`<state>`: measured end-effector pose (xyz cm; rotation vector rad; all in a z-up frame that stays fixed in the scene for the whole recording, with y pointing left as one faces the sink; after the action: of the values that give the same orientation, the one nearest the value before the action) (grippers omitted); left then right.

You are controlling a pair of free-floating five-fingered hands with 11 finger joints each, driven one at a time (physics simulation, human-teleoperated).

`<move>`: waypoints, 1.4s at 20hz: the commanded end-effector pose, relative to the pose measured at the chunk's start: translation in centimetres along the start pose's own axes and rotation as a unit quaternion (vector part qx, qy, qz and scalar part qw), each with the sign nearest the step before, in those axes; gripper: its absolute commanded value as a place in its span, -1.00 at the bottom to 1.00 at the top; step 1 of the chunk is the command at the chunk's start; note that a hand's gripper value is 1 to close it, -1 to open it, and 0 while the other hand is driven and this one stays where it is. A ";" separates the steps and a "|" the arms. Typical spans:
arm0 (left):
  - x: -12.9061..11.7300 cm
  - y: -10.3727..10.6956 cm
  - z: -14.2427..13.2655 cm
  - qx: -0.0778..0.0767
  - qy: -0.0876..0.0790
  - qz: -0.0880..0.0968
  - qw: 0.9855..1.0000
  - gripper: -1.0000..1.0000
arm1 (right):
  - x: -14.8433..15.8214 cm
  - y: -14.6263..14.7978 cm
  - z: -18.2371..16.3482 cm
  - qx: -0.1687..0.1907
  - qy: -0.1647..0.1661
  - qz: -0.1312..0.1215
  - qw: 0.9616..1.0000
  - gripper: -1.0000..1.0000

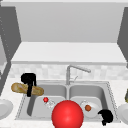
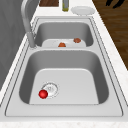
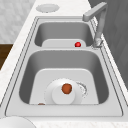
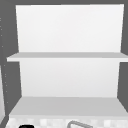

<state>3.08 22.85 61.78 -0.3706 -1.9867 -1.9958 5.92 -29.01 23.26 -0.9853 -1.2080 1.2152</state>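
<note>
Left hand (image 1: 28,79) grips bread loaf (image 1: 27,89) above left edge of sink (image 1: 110,93); right hand (image 1: 106,116) hangs at sink's front right corner.

Left hand's fingers curl round the loaf, which lies level over the desk (image 1: 119,86) & the left basin's rim. Right hand, fingers curled, holds nothing, near a white plate (image 1: 93,109) w/ a brown ball (image 1: 88,108) in the right basin. Small red ball (image 1: 45,99) sits by the left basin's drain; big red ball (image 1: 67,114) at front centre. Faucet (image 1: 72,71) stands behind the divider. More plates on desk at far left (image 1: 5,108) & far right (image 1: 123,112).
</note>
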 end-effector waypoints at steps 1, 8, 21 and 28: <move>1.2 2.9 -0.7 -0.005 0.003 0.005 1.000 1.00 | 0.0 0.0 0.0 0.000 0.000 0.000 1.000 0.00; 3.4 7.7 -3.4 -0.003 0.001 0.001 1.000 1.00 | 0.0 0.0 0.0 0.000 0.000 0.000 1.000 0.00; 3.1 17.0 -7.9 -0.002 0.017 0.006 1.000 1.00 | 0.0 0.0 0.0 0.000 0.000 0.000 1.000 0.00; -1.3 20.3 -8.5 -0.001 0.018 0.010 1.000 1.00 | 0.0 0.0 0.0 0.000 0.000 0.000 1.000 0.00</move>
<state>10.15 14.39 79.29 -0.3732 -1.9767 -1.9952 5.92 -29.01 23.26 -0.9853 -1.2080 1.2152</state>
